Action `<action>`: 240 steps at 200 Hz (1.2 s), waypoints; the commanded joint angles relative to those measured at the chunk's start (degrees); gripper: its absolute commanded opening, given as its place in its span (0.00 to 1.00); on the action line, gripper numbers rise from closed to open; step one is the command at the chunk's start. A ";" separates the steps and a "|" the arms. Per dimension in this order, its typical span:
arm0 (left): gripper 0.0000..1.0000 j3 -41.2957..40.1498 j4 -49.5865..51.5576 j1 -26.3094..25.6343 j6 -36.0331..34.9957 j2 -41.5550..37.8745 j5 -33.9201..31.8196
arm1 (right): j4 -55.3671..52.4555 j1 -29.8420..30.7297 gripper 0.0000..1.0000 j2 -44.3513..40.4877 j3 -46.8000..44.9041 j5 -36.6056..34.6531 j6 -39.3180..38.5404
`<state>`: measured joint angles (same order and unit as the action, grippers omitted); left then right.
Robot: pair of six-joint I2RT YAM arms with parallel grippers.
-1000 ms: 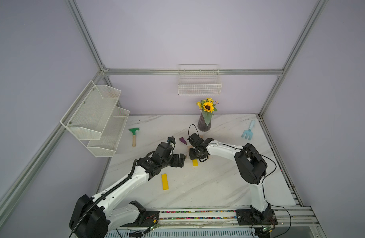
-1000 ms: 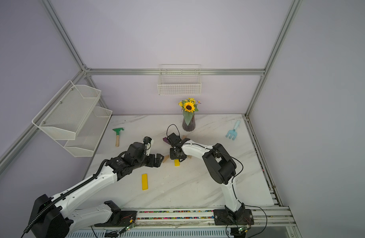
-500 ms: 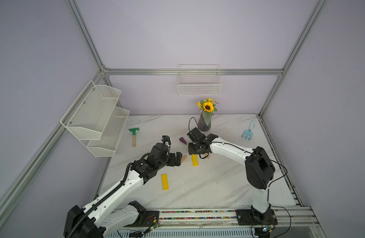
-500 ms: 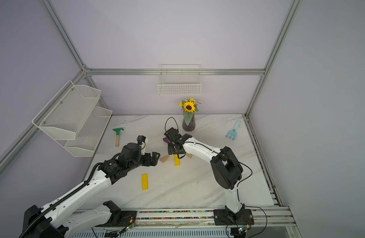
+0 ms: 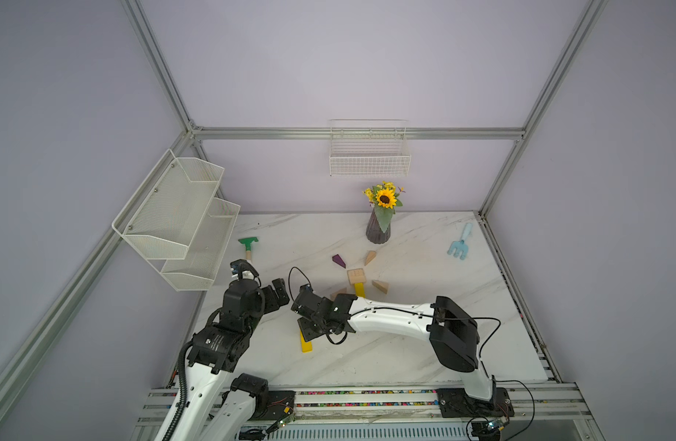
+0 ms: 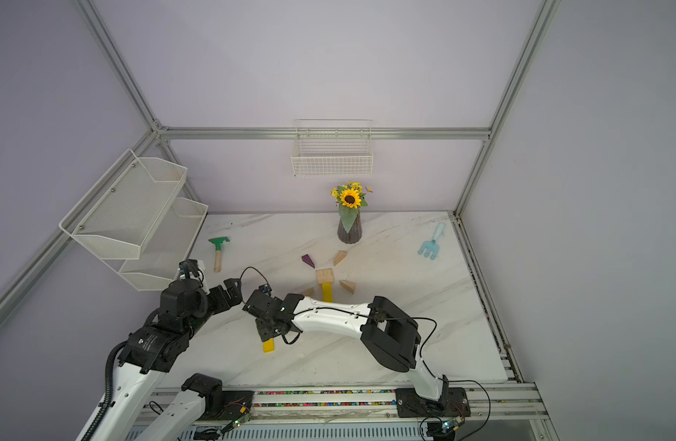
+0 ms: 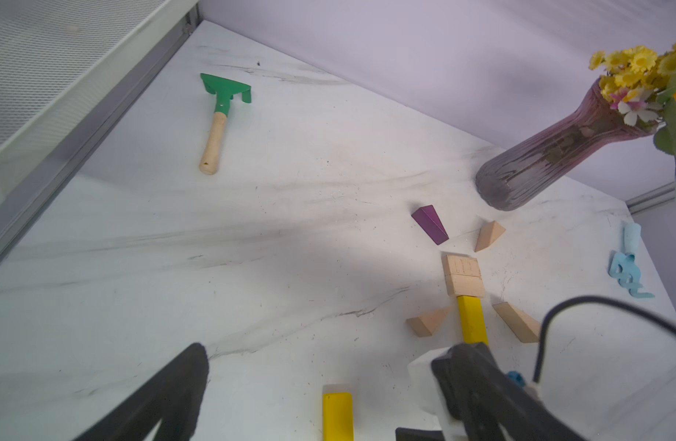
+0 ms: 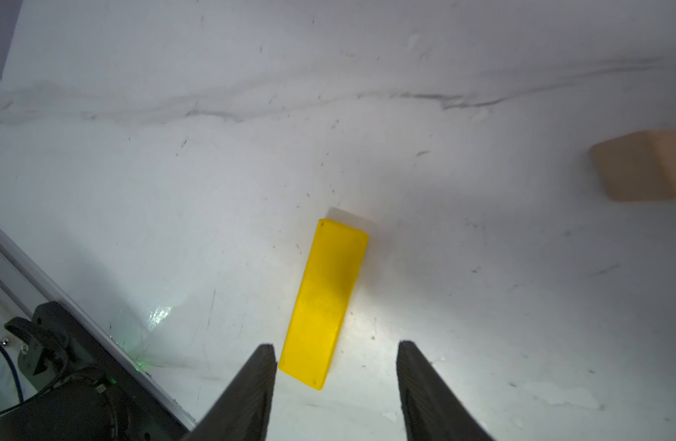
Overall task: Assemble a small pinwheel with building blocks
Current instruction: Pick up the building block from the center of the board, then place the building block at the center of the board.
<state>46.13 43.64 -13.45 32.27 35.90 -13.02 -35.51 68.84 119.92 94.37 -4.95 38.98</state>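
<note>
**Right gripper (image 8: 334, 376) open over the loose yellow bar (image 8: 325, 301)**

Jaws of the right gripper stand apart and hold nothing. The wrist view shows one end of the loose yellow bar lying flat on the table (image 8: 481, 267) between the two fingertips, with a clear gap on one side. In both top views the gripper covers part of this bar, toward the front of the table and left of centre.

Handling (judgement): the bar is a small, rigid, light wooden piece. Its smooth painted faces may slip. It is thin, so the fingertips need to reach almost to the table. Take hold across the narrow width, on the two long edges, near mid-length, so that it does not pivot.

Farther back, the pinwheel (image 6: 325, 275) lies partly built. A yellow stick (image 5: 360, 291) touches the near edge of the pale hub (image 5: 356, 275). Three wood wedges (image 5: 370, 257) and a purple wedge (image 5: 339, 261) lie around the hub but apart from it. The loose bar lies well apart from the stick.

The left gripper (image 5: 279, 293) is spread wide and empty, off to the left.

Change from one second ago: the right gripper was at the hub and is now at the loose bar. The left arm has drawn back, and the figure is uncovered.
</note>
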 commanded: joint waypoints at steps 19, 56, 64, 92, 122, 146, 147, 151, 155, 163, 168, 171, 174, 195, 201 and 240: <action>1.00 -1.37 5.63 2.18 4.33 -4.37 -3.03 | 3.26 1.69 0.55 2.58 -0.50 1.41 3.79; 1.00 -2.12 6.63 2.55 5.13 -7.00 -3.95 | 2.41 2.84 0.55 6.26 2.28 1.30 3.89; 1.00 -2.22 6.72 2.57 5.07 -7.17 -3.71 | 1.80 2.88 0.55 7.17 3.25 1.18 3.76; 1.00 -2.95 6.30 2.55 4.52 -7.16 -2.66 | -0.63 2.88 0.54 10.40 5.66 -0.40 4.06; 1.00 -3.24 5.41 2.55 3.92 -7.16 -1.53 | -0.31 2.89 0.33 8.98 2.50 -2.64 5.61; 1.00 -3.55 4.94 2.55 3.45 -6.92 -0.50 | 2.18 2.90 0.24 2.59 -3.90 -4.46 7.81; 1.00 -3.62 4.86 2.55 3.39 -6.91 -0.47 | 2.19 2.89 0.24 2.33 -4.18 -4.54 7.97; 1.00 -3.75 4.75 2.55 3.37 -6.92 -0.24 | 2.16 2.88 0.24 1.16 -5.34 -4.92 8.50; 1.00 -3.97 4.50 2.55 3.33 -6.83 0.06 | 2.38 2.88 0.24 -0.22 -6.62 -5.22 9.06; 1.00 -4.37 4.11 2.55 3.31 -6.86 0.67 | 2.90 2.88 0.24 -2.99 -9.77 -5.61 10.20; 1.00 -4.66 3.87 2.55 3.32 -6.73 1.15 | 3.42 2.95 0.24 -5.14 -11.95 -5.75 11.03; 1.00 -4.86 3.75 2.55 3.40 -6.74 1.34 | 3.72 2.87 0.24 -6.29 -13.32 -5.85 11.56; 1.00 -5.07 3.66 2.55 3.41 -6.67 1.62 | 3.94 2.88 0.24 -7.54 -14.73 -6.00 12.09; 1.00 -6.18 2.81 2.55 3.47 -6.60 3.49 | 4.86 2.81 0.24 -15.09 -23.51 -7.00 15.44; 1.00 -6.44 2.72 2.56 3.55 -6.55 4.04 | 4.79 2.73 0.25 -16.97 -25.64 -7.38 16.35; 1.00 -8.34 1.41 2.55 2.72 -6.20 8.26 | 7.04 0.04 0.25 -24.67 -36.33 -7.47 19.16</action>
<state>38.17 48.05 -11.25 35.38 29.47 -8.21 -30.74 70.52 98.06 62.65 -10.90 54.68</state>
